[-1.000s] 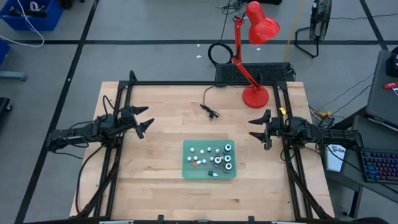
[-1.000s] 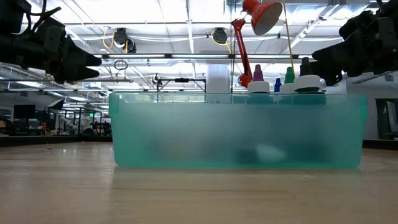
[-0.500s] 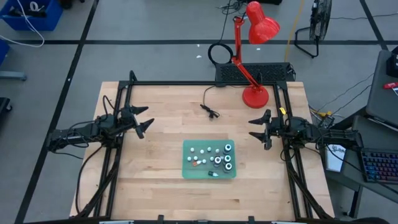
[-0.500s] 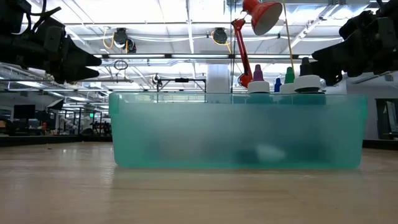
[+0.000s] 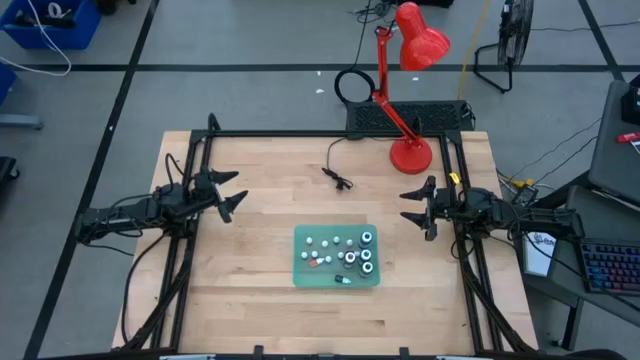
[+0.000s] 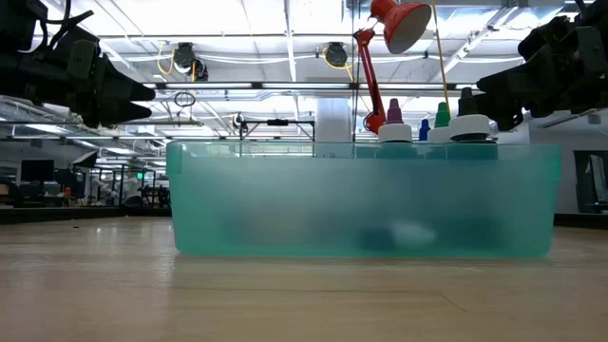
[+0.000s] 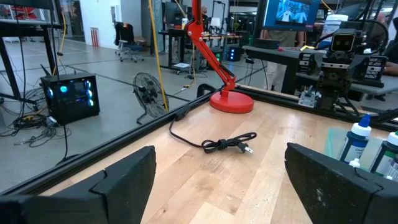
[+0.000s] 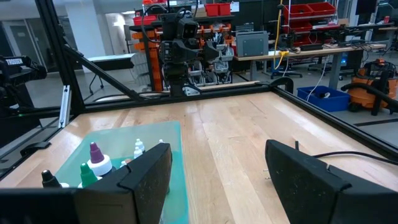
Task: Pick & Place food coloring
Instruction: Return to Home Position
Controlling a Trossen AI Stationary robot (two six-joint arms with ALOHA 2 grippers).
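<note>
Two grippers hung empty above the table. Seen from the green tray near the table's middle, the left gripper was at ten o'clock, its jaws spread wide. The food coloring sat inside the tray, with tiny white-capped bottles from nine o'clock to its middle and larger bottles at three o'clock. The right gripper was at two o'clock, jaws likewise apart.

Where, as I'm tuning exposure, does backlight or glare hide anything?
Low view: ceiling lights backlight the left gripper and right gripper into silhouettes; the frosted tray veils all but the tall bottle tops. High view: even light, no glare on the table. Wrist views: nothing hidden.
</note>
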